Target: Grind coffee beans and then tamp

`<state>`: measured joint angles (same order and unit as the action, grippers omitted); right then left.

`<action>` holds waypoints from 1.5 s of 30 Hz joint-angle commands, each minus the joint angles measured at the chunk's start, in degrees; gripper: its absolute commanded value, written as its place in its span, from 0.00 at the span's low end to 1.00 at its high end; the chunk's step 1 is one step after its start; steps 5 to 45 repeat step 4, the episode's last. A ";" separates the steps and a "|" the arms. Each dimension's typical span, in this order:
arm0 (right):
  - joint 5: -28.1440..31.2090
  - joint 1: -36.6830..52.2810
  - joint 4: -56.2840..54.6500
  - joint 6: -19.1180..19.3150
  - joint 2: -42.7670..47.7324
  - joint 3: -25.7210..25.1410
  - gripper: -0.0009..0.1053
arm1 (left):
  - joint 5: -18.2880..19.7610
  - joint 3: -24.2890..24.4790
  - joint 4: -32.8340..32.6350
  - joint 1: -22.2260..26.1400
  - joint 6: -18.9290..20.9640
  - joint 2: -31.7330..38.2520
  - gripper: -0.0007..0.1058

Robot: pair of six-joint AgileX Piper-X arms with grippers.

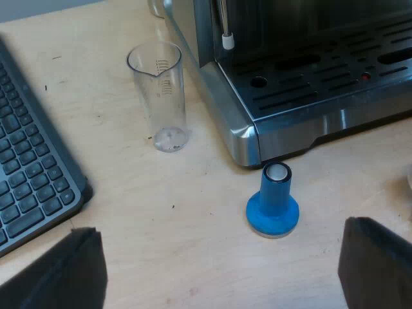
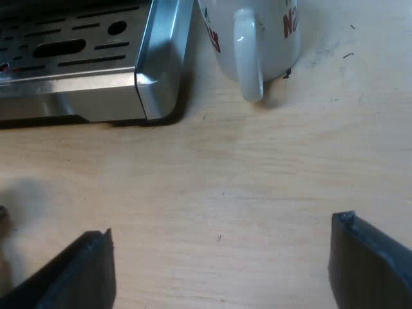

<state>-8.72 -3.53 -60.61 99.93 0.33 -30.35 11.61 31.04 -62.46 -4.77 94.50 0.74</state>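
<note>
A blue tamper (image 1: 272,205) stands upright on the wooden table just off a corner of the espresso machine's drip tray (image 1: 309,96). My left gripper (image 1: 222,273) hovers open above the table close to the tamper, nothing between its fingers (image 1: 64,270). A clear measuring glass (image 1: 161,96) stands upright beside the machine's side. A white mug (image 2: 257,35) with red lettering stands by the other corner of the machine's drip tray (image 2: 84,58), its handle turned toward my right gripper (image 2: 222,264), which is open over bare wood.
A dark keyboard (image 1: 29,174) lies on the table to the left of the measuring glass. A steam wand with a white tip (image 1: 227,38) hangs over the drip tray. Bare wood (image 2: 257,174) stretches between the mug and my right gripper.
</note>
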 commanded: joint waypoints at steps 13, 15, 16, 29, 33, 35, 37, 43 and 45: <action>-0.53 0.23 0.39 0.37 2.72 -0.45 0.66 | 0.25 0.06 0.71 0.01 0.28 2.27 0.75; -0.53 0.23 0.39 0.37 2.72 -0.45 0.66 | 0.25 0.06 0.71 0.01 0.28 2.27 0.75; -0.53 0.23 0.39 0.37 2.72 -0.45 0.66 | 0.25 0.06 0.71 0.01 0.28 2.27 0.75; -0.53 0.23 0.39 0.37 2.72 -0.45 0.66 | 0.25 0.06 0.71 0.01 0.28 2.27 0.75; -0.53 0.23 0.39 0.37 2.72 -0.45 0.66 | 0.25 0.06 0.71 0.01 0.28 2.27 0.75; -0.53 0.23 0.39 0.37 2.72 -0.45 0.66 | 0.25 0.06 0.71 0.01 0.28 2.27 0.75; -0.53 0.23 0.39 0.37 2.72 -0.45 0.66 | 0.25 0.06 0.71 0.01 0.28 2.27 0.75; -0.53 0.23 0.39 0.37 2.72 -0.45 0.66 | 0.25 0.06 0.71 0.01 0.28 2.27 0.75; -0.53 0.23 0.39 0.37 2.72 -0.45 0.66 | 0.25 0.06 0.71 0.01 0.28 2.27 0.75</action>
